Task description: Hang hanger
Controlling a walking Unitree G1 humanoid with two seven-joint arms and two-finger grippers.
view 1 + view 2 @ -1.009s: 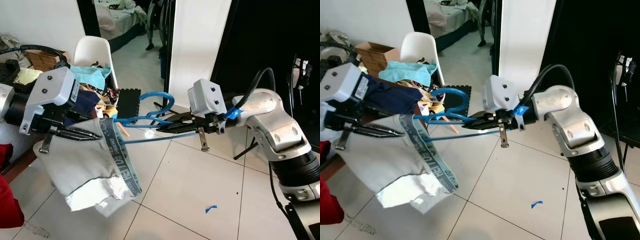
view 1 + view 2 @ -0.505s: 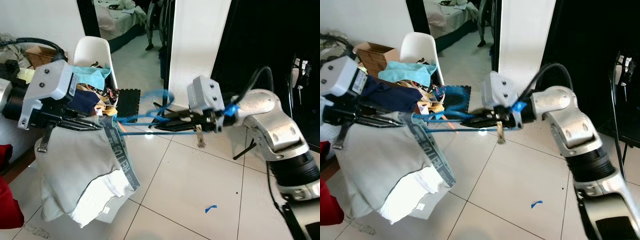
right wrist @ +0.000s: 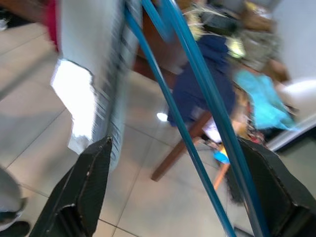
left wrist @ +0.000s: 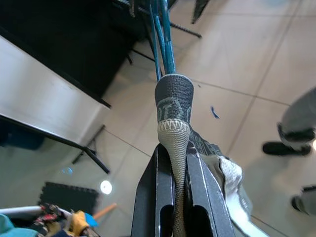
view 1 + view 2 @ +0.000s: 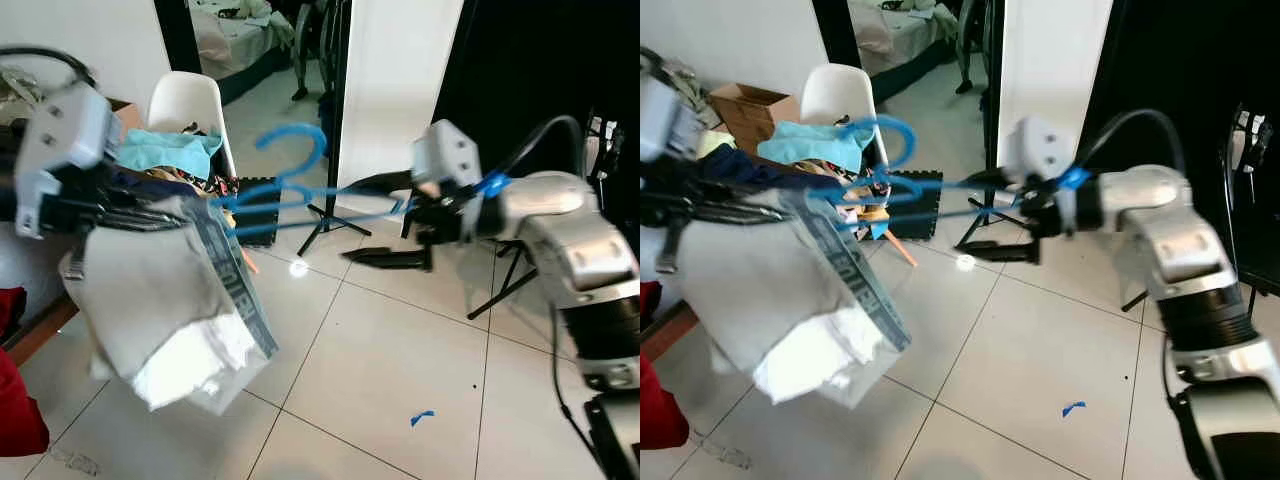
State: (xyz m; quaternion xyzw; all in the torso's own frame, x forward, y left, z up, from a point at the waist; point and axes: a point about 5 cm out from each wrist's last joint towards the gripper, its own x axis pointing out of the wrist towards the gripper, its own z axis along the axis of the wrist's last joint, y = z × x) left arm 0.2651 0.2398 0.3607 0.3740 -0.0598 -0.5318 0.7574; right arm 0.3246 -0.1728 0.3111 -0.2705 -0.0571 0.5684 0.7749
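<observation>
A blue wire hanger [image 5: 300, 190] stretches across the middle, hook up, one end threaded into a grey garment [image 5: 150, 290] with a lettered waistband [image 4: 174, 106]. My left gripper [image 4: 173, 148] is shut on that waistband and holds the garment up at the left. On the right, my right gripper [image 5: 350, 222] stands open, its fingers [image 3: 89, 182] spread wide. The hanger's wires [image 3: 197, 94] run between them, close to the upper finger; I cannot tell whether they touch.
A white chair [image 5: 185, 100] heaped with clothes and a teal cloth [image 5: 165, 150] stands behind the garment. A black tripod stand [image 5: 330, 220] and a black mat [image 5: 255, 195] sit on the tiled floor by a white pillar [image 5: 390, 90]. A blue tape scrap [image 5: 422, 416] lies nearer.
My right gripper has opened off the hanger and drawn back to the right. The left arm has lifted the garment, and the hanger's hook now sits higher.
</observation>
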